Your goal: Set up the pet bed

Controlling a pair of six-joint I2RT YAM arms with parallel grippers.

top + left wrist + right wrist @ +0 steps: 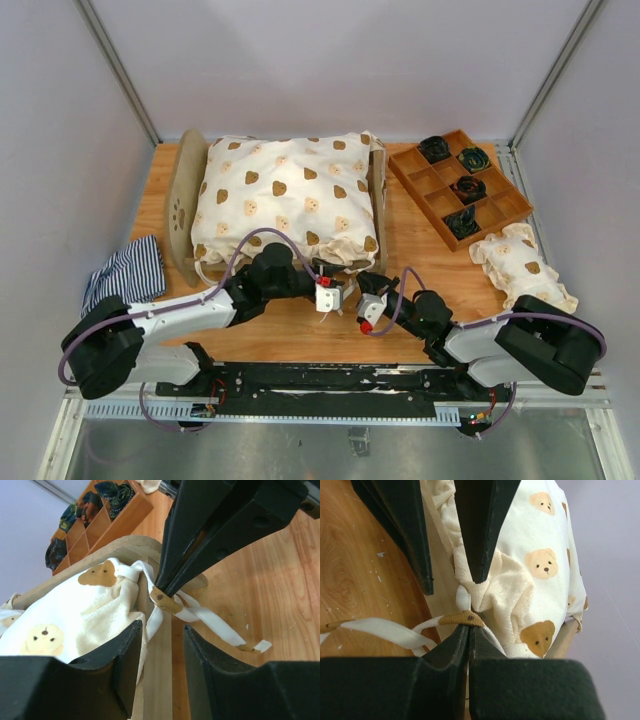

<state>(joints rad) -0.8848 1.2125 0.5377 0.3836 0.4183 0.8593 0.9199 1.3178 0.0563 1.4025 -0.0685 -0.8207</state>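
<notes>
The pet bed (180,205) sits on the left half of the table (420,262), with its bear-print cushion (285,200) on top. At the bed's near corner the left claw (161,630) stands half-spread and empty, one finger on either side of the frame rail. The right claw (468,626) pinches the cushion's tie (210,621). A hard pull could drag the cushion askew, or the ribbon could slip free.

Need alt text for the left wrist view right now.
The right gripper pinches a white tie at the bed frame corner. The left gripper stands open below, astride the frame edge. Bear-print cushion at left, tray far behind.
</notes>
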